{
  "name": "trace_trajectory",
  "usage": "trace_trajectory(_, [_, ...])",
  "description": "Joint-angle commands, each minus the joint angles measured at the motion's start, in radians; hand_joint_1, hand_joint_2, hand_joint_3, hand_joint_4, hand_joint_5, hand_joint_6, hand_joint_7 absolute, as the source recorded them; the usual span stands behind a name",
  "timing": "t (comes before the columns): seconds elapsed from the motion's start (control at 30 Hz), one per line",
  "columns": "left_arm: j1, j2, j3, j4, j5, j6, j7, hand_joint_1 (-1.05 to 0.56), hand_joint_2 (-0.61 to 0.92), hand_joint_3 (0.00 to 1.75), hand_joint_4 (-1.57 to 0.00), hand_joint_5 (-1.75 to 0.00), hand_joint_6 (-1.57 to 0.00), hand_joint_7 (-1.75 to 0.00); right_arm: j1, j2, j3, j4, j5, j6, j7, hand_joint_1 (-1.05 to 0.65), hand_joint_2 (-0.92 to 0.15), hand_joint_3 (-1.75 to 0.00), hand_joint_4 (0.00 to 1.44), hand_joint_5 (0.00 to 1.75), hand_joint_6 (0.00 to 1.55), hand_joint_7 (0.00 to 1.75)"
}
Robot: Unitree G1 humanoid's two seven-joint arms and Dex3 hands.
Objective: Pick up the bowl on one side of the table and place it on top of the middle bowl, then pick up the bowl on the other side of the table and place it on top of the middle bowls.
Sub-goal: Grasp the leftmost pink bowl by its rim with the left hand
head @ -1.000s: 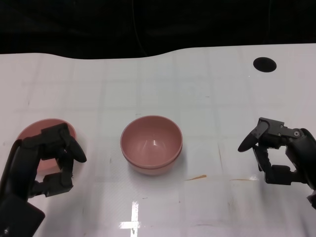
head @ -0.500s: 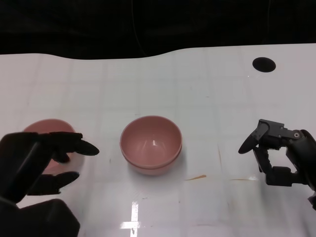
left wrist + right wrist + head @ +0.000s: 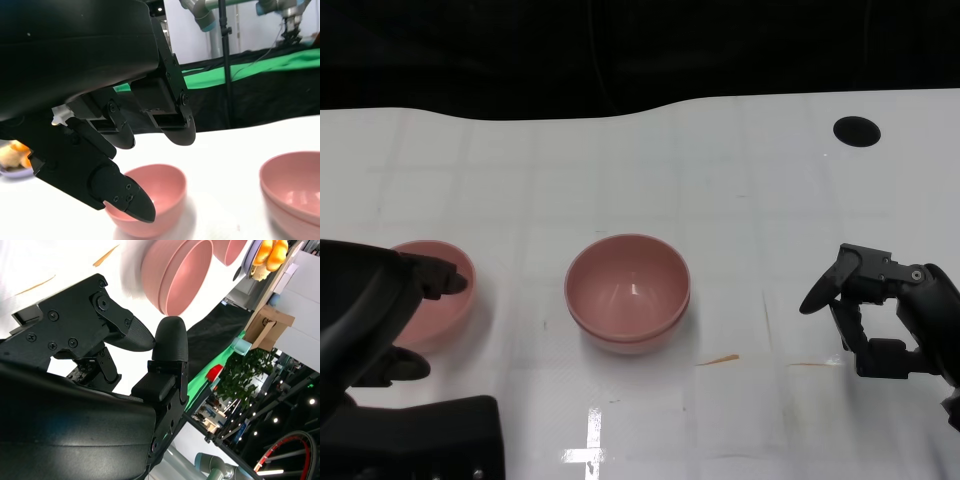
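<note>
- I am looking down at a white tabletop (image 3: 740,180) that is filling most of the head view, with a faint grid showing on it and a dark round hole (image 3: 857,129) sitting near its far right corner.
- I am counting two pink bowl positions: the middle stack (image 3: 627,292), which is showing a double rim as if one bowl is nesting in another, and a single left bowl (image 3: 442,300).
- The middle stack is standing upright at the centre of the tabletop, smooth and glossy inside, well apart from both hands.
- The left bowl is sitting upright on the tabletop, smaller-looking and shallow, also plain pink.
- My left hand (image 3: 380,320) is hovering at the left bowl with its fingers (image 3: 125,192) spread apart higher than the rim, holding nothing.
- My right hand (image 3: 880,310) is hanging over bare tabletop, fingers closed and empty.
</note>
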Motion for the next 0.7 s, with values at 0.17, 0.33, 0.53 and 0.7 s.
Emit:
trace_trajectory(0.17, [-0.068, 0.022, -0.052, -0.006, 0.115, 0.111, -0.134, -0.61, 0.71, 0.01, -0.85, 0.0, -0.85, 0.0, -0.007, -0.003, -0.007, -0.007, 0.003, 0.013, -0.008, -0.08, -0.57, -1.17, 0.84, 1.75, 0.74, 1.51])
trace_trajectory(0.33, [-0.096, 0.02, -0.079, 0.035, 0.143, 0.142, -0.135, -0.62, 0.72, 0.01, -0.81, 0.0, -0.81, 0.0, -0.006, 0.0, -0.005, -0.014, 0.002, 0.022, -0.008, -0.09, -0.57, -1.17, 0.84, 1.75, 0.74, 1.51])
trace_trajectory(0.53, [-0.128, 0.013, -0.107, 0.133, 0.157, 0.164, -0.09, -0.63, 0.74, 0.01, -0.75, 0.0, -0.77, 0.0, -0.008, 0.002, -0.004, -0.007, 0.001, 0.017, -0.007, -0.1, -0.57, -1.18, 0.85, 1.75, 0.75, 1.51])
trace_trajectory(0.7, [-0.156, 0.015, -0.127, 0.223, 0.137, 0.174, -0.058, -0.62, 0.77, 0.01, -0.72, 0.0, -0.73, 0.0, -0.01, 0.003, -0.003, -0.002, -0.006, 0.017, -0.013, -0.11, -0.56, -1.2, 0.86, 1.75, 0.75, 1.51])
